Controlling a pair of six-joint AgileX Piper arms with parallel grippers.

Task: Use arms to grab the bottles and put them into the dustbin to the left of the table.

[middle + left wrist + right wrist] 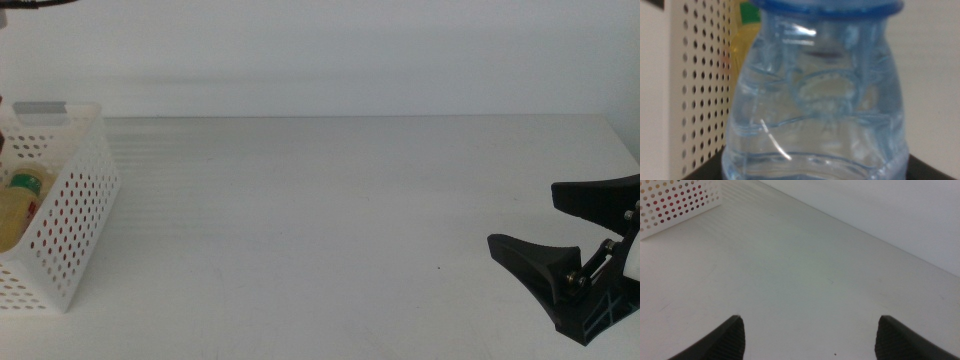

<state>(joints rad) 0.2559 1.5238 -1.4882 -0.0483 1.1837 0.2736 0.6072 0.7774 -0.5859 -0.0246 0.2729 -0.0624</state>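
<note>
Right gripper (560, 240) is held well above the table (330, 220), on the side far from the basket (70, 230), with its two dark jaws spread wide and nothing between them. In its own wrist view the jaws frame a bare stretch of tabletop, with a corner of the basket (675, 200) well beyond them.

Left gripper is not seen in the middle view. Its wrist view is almost filled by a clear water bottle (815, 110) with a blue cap (827, 6), very close to the camera. Dark shapes show at the bottle's base: the jaws, clamped on it. Just behind the bottle stands the perforated white wall of the basket (700, 90), with a yellow bottle (740, 45) beside that wall.

Farthest off in the middle view, the basket stands at the table's left edge. A yellow bottle (18, 205) lies inside it, showing above the rim and through the holes.
</note>
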